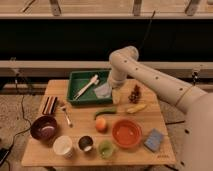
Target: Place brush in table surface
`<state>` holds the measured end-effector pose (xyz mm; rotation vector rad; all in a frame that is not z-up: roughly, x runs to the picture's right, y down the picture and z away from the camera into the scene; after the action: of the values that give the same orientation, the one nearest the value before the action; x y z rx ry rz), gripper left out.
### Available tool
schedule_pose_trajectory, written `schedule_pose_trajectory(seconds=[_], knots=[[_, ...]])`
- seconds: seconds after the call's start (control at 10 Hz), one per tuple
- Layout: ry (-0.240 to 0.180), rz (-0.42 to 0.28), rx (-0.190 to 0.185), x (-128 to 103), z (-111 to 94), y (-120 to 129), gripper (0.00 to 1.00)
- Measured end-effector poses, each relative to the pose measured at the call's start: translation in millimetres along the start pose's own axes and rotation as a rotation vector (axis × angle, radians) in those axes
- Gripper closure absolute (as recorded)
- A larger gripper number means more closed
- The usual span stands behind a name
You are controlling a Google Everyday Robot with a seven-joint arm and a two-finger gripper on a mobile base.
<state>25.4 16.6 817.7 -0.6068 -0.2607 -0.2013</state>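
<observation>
The cream-white brush (86, 86) lies slanted in the green tray (80, 74) at the back of the wooden table surface (52, 91). My white arm reaches in from the right and bends down at the tray's right edge. The gripper (116, 95) hangs just right of the tray, beside a grey-blue cloth (103, 90), and a hand's width right of the brush. It holds nothing that I can see.
On the table stand a dark striped block (49, 105), a spoon (66, 115), a dark bowl (43, 126), three cups (63, 145), an orange (100, 123), an orange bowl (126, 132), a blue sponge (153, 140), a green vegetable (105, 112), a banana (136, 108) and a dark cluster (135, 93).
</observation>
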Motion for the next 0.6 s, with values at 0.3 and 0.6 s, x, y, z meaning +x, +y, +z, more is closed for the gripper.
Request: schedule_pose_trajectory(seconds=[0.3,0.6], knots=[[-0.054,-0.161,-0.010,-45,13,-45,0.20],[-0.075,-0.218,-0.016,-57,16,-55,0.20]])
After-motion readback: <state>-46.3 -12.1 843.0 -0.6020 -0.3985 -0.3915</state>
